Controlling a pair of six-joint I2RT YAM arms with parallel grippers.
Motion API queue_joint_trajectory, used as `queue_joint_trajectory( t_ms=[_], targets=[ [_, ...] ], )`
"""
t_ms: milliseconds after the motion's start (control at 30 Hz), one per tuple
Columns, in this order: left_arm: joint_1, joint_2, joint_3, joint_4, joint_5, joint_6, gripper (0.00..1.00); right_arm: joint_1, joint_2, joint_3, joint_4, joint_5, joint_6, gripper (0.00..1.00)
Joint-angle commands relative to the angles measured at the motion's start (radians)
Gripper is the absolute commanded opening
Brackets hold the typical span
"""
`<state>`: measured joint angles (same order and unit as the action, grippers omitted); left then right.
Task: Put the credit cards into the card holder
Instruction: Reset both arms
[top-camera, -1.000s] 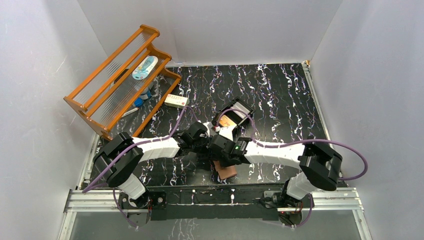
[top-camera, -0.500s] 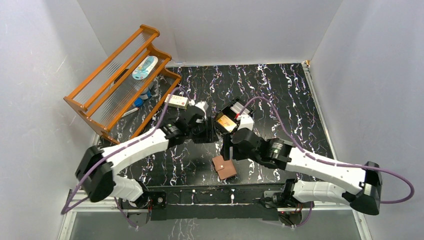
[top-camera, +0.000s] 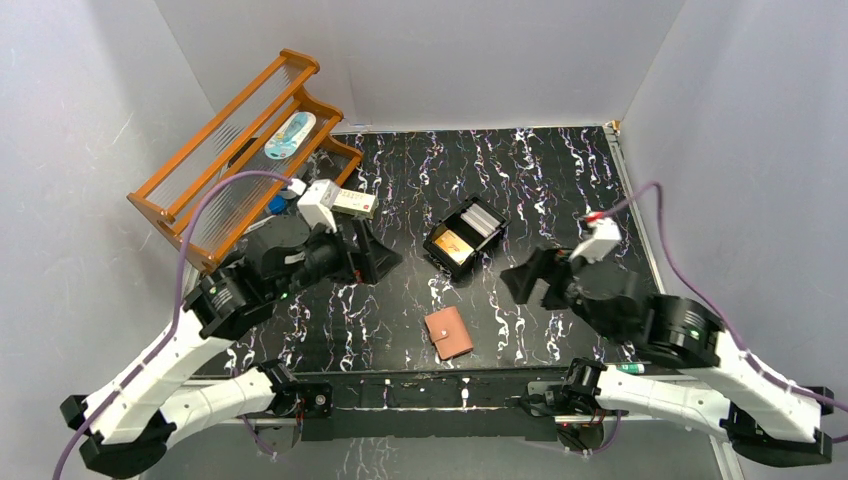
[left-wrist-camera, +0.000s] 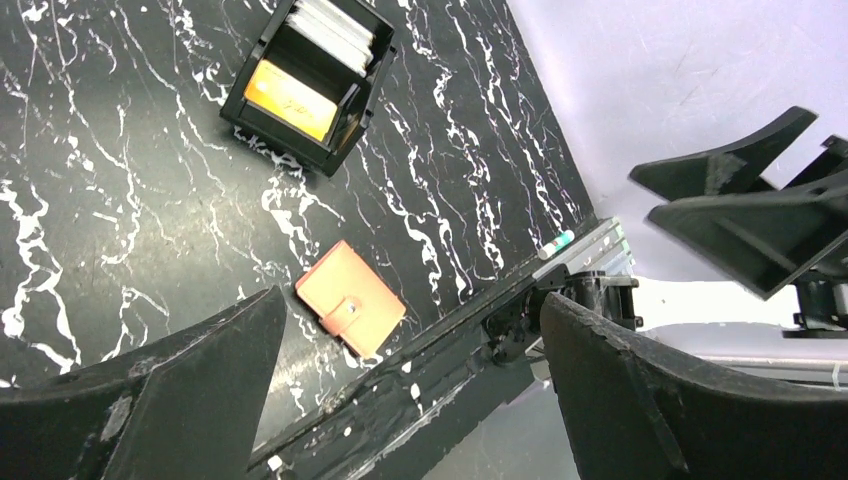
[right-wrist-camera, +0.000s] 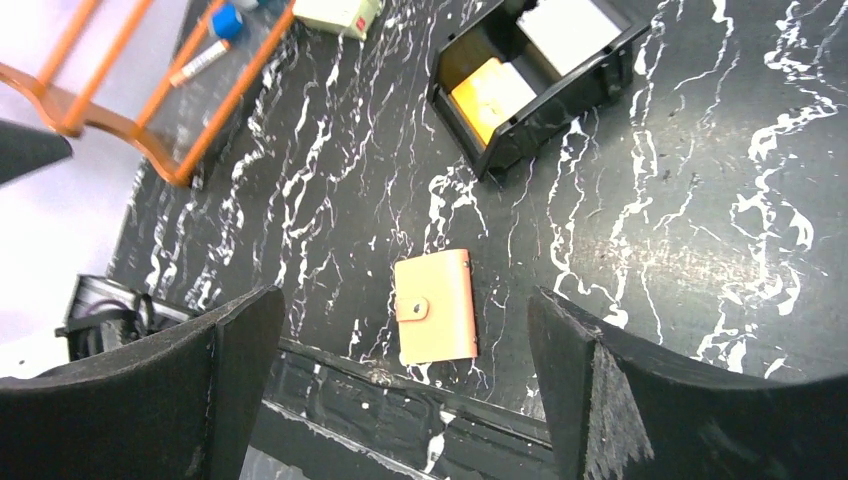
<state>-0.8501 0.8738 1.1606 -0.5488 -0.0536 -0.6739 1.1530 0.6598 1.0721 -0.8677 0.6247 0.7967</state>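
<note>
Black marble-patterned table (top-camera: 560, 190), enclosed by white walls. My left gripper (top-camera: 385, 258) and my right gripper (top-camera: 520, 282) both hang above it, jaws spread wide and holding nothing. Between them, near the front edge, the card holder (top-camera: 448, 333) lies flat, snapped shut. Beyond it, a black tray (right-wrist-camera: 555, 112) holds the credit cards (top-camera: 452, 243): one gold-orange in the nearer compartment, white ones in the farther. A wooden rack (top-camera: 230, 150) stands at the back left, with a white-and-red box (top-camera: 352, 202) beside it.
</note>
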Motion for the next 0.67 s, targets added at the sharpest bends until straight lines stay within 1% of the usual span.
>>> queue_joint_trajectory(
  t_ms=[0,100,200,400,633],
  targets=[
    [0.003,-0.084,-0.064,-0.075,0.004,-0.013,0.99,-0.001,-0.106,0.027,-0.100,0.074,0.049,0.98],
    [0.003,-0.141,-0.127,-0.069,0.003,-0.047,0.99,-0.001,-0.130,0.010,-0.116,0.063,0.096,0.98],
    [0.003,-0.166,-0.159,-0.064,-0.004,-0.061,0.99,-0.001,-0.118,-0.003,-0.119,0.040,0.116,0.98],
    [0.004,-0.199,-0.167,-0.028,-0.032,-0.052,0.99,-0.002,-0.080,-0.001,-0.099,0.025,0.108,0.98],
    [0.003,-0.188,-0.159,-0.017,-0.030,-0.032,0.99,-0.001,-0.074,0.002,-0.076,0.021,0.093,0.98]
  ],
)
